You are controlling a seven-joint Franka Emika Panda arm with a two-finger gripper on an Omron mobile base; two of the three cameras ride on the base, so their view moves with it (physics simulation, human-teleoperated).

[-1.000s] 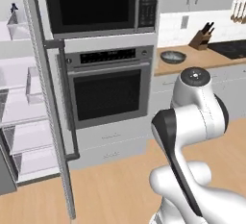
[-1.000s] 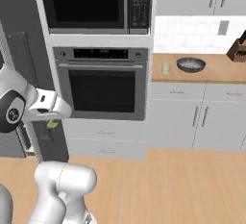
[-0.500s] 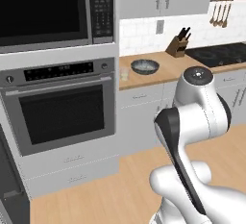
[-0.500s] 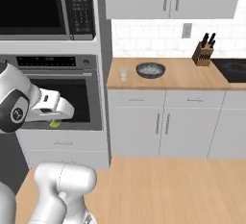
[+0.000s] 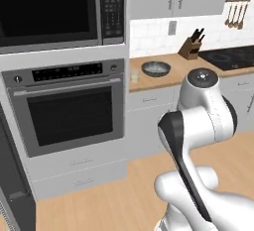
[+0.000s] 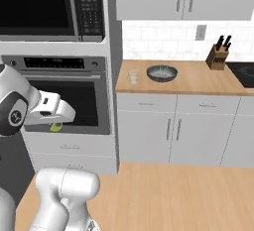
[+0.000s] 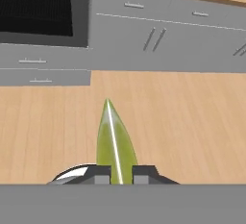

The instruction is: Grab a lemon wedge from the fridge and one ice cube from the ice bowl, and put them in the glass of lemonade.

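My gripper (image 7: pixel 121 175) is shut on the lemon wedge (image 7: pixel 114 141), a yellow-green sliver that sticks out forward between the fingertips over the wooden floor. The right base view shows the same wedge (image 6: pixel 56 127) under the hand (image 6: pixel 55 113), low in front of the oven. On the wooden counter stand the glass of lemonade (image 6: pixel 133 77) (image 5: pixel 134 75) and, just to its right, the ice bowl (image 6: pixel 162 72) (image 5: pixel 156 68). Both are well off to the right of the hand. A dark grey edge of the fridge door (image 5: pixel 15 185) shows at the lower left.
The black oven (image 5: pixel 69 111) and microwave (image 5: pixel 54 9) column stands left of the counter. A knife block (image 6: pixel 217 56) and a black cooktop (image 5: pixel 233 56) sit further right. Grey cabinets (image 6: pixel 173 131) run below the counter, with open wooden floor (image 6: pixel 173 190) before them.
The whole picture has swung right with the base: the open fridge has slid off to the left and the counter has come toward the middle. The wedge stays in the gripper.
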